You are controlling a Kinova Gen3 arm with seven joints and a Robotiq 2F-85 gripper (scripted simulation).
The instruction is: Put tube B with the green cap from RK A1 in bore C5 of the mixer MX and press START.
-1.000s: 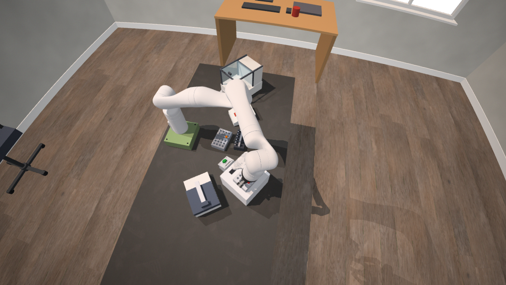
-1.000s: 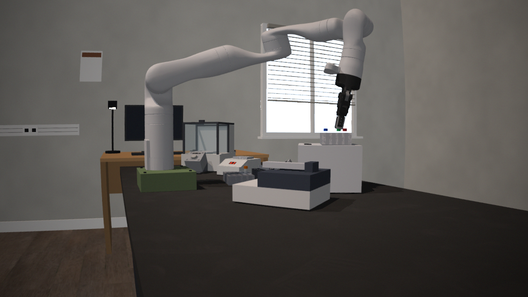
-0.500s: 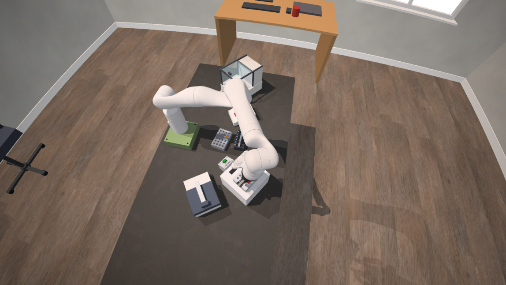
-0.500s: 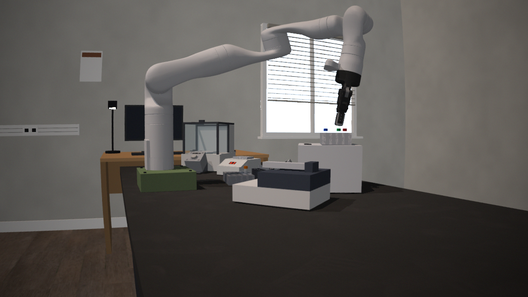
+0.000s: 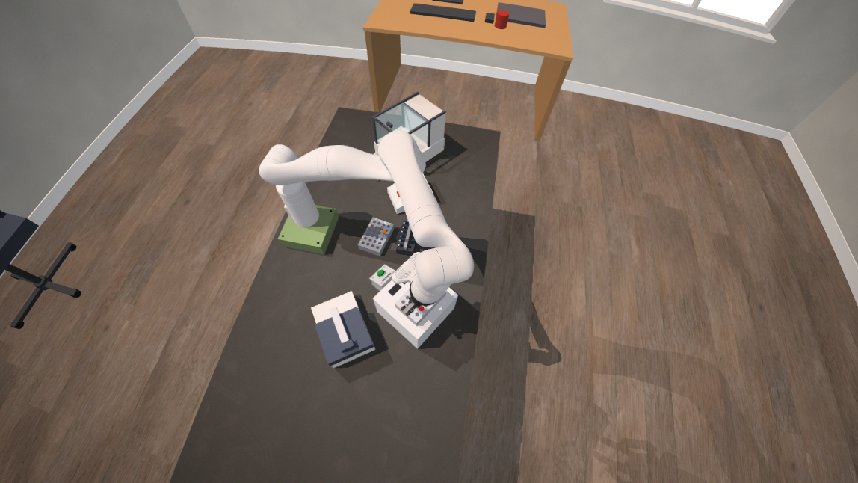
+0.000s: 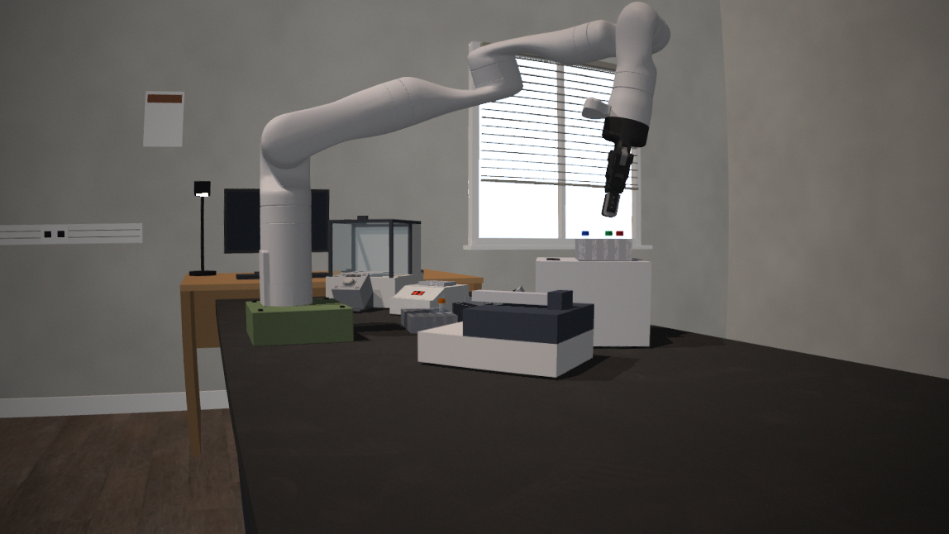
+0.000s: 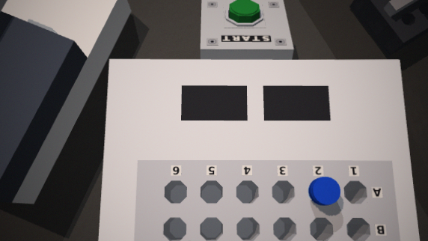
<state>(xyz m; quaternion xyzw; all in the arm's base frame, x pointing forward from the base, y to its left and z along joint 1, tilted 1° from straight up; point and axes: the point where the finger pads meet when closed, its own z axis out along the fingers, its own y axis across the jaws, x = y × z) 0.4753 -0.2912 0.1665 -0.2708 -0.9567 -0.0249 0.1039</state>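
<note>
The mixer MX (image 5: 407, 319) (image 6: 592, 298) stands on the dark bench. Tube B's green cap (image 6: 608, 233) sticks up from the mixer's bore block, between a blue cap (image 6: 585, 233) and a red cap (image 6: 619, 233). My gripper (image 6: 609, 209) hangs a short way above the green cap, open and empty, apart from all the tubes. The wrist view shows the mixer top with two dark lamp windows (image 7: 214, 102) (image 7: 296, 102), the green START key (image 7: 245, 11) and the blue-capped tube in A2 (image 7: 324, 191). Row C and my fingers lie outside that view.
The spectrophotometer SP (image 5: 345, 327) (image 6: 511, 331) sits close beside the mixer. The tube rack RK (image 5: 376, 235) and the magnet block (image 5: 406, 237) lie under my forearm. The glass-walled balance (image 5: 407, 122) stands at the bench's far end.
</note>
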